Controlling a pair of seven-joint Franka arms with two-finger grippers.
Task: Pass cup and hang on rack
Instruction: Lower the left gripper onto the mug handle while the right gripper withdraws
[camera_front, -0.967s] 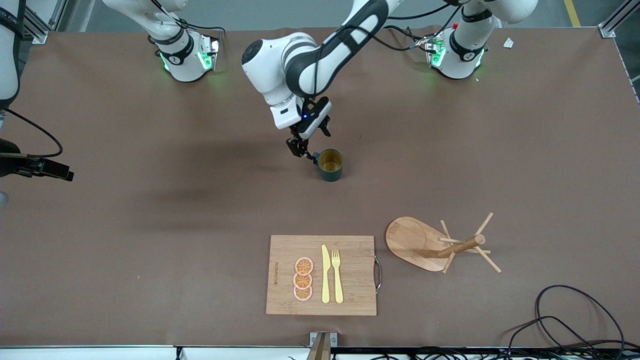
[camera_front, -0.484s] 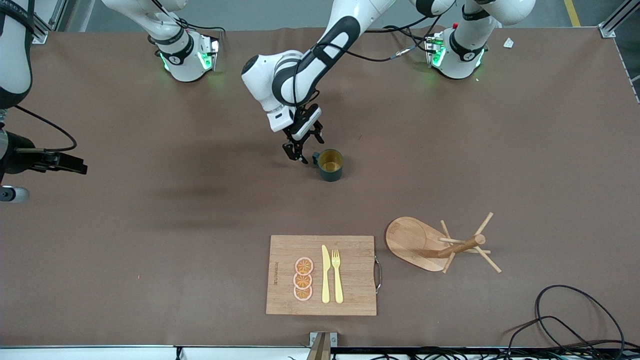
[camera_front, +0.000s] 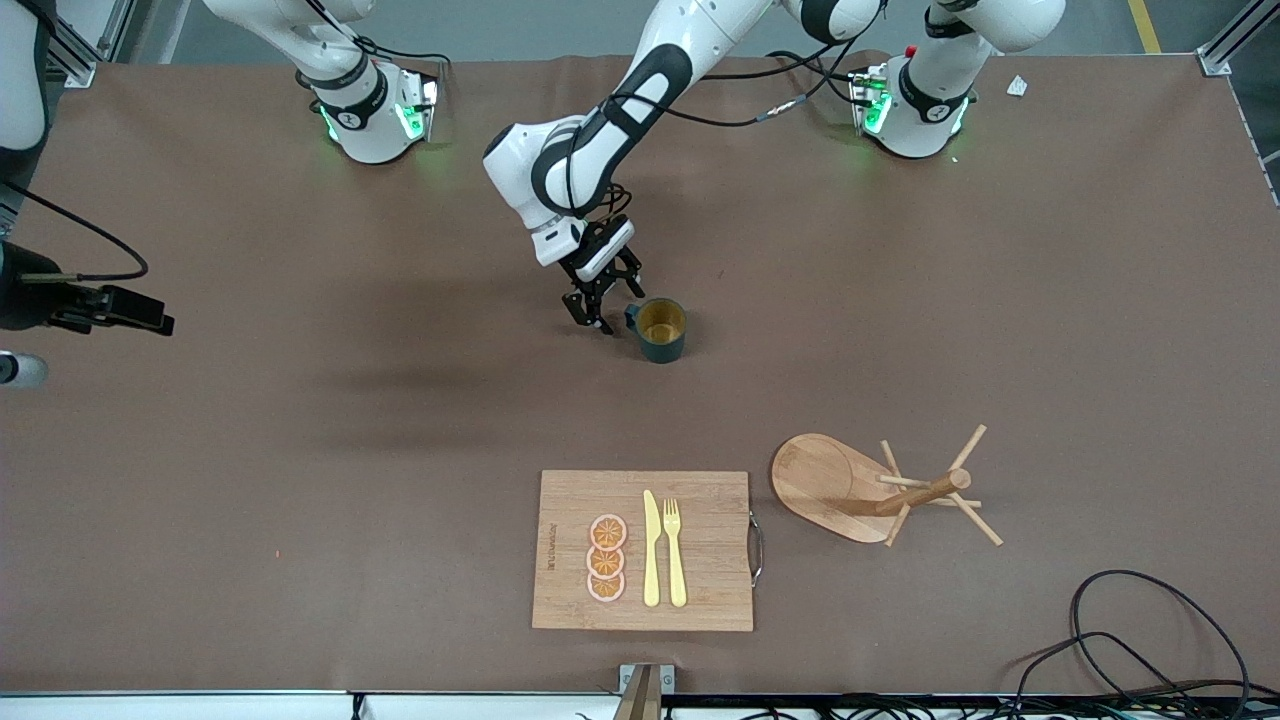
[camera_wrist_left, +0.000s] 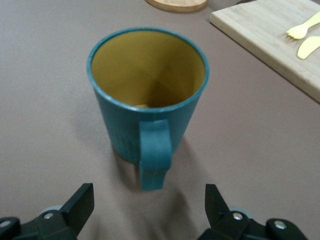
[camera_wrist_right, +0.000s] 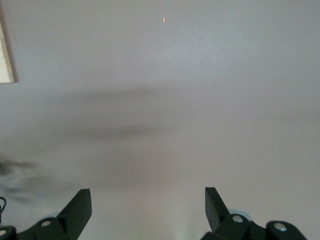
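Note:
The dark teal cup stands upright mid-table, yellow-ochre inside, with its handle turned toward my left gripper. That gripper is open and empty, low by the table just beside the handle and not touching it. In the left wrist view the cup sits just ahead of the open left gripper. The wooden rack stands nearer the front camera, toward the left arm's end. My right gripper is open and empty over bare table at the right arm's end; it also shows in the right wrist view.
A wooden cutting board with a yellow knife, a fork and orange slices lies beside the rack, near the front edge. It also shows in the left wrist view. Black cables lie at the front corner at the left arm's end.
My left gripper has come down lower beside the cup's handle. My right gripper has shifted a little at the table's edge. The cup has not moved.

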